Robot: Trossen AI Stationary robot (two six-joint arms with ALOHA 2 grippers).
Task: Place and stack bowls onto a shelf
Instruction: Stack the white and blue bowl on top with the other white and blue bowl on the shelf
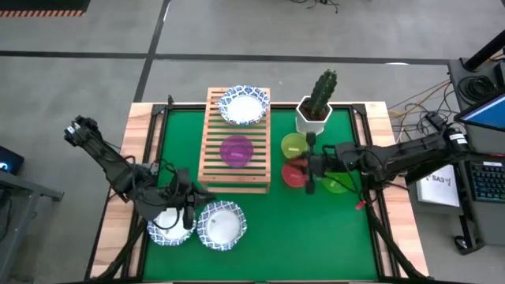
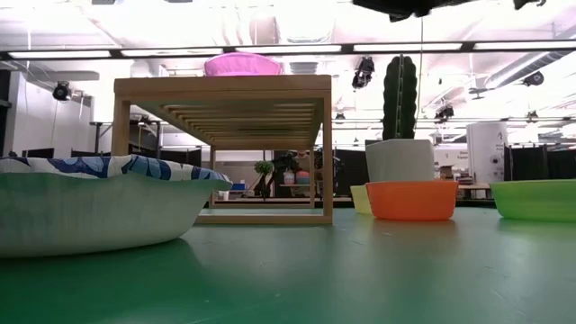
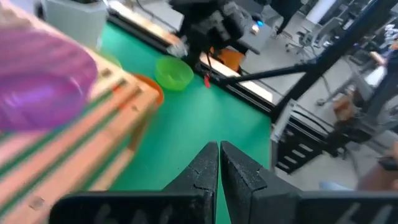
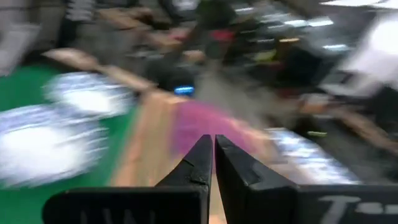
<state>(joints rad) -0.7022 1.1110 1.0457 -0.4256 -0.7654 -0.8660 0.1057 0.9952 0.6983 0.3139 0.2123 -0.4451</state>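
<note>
The right gripper (image 1: 309,167) hangs closed and empty beside the small red-orange plastic bowl (image 1: 294,174), at about three o'clock from the light wooden slatted shelf (image 1: 237,175). With fingers pinched together it is too high to knock that bowl, or the yellow-green one (image 1: 295,145), across the green counter (image 1: 260,229). The left gripper (image 1: 186,207), also closed, hovers at seven o'clock by two blue-rimmed white bowls (image 1: 221,225); a purple bowl (image 1: 237,151) already sits on the shelf.
</note>
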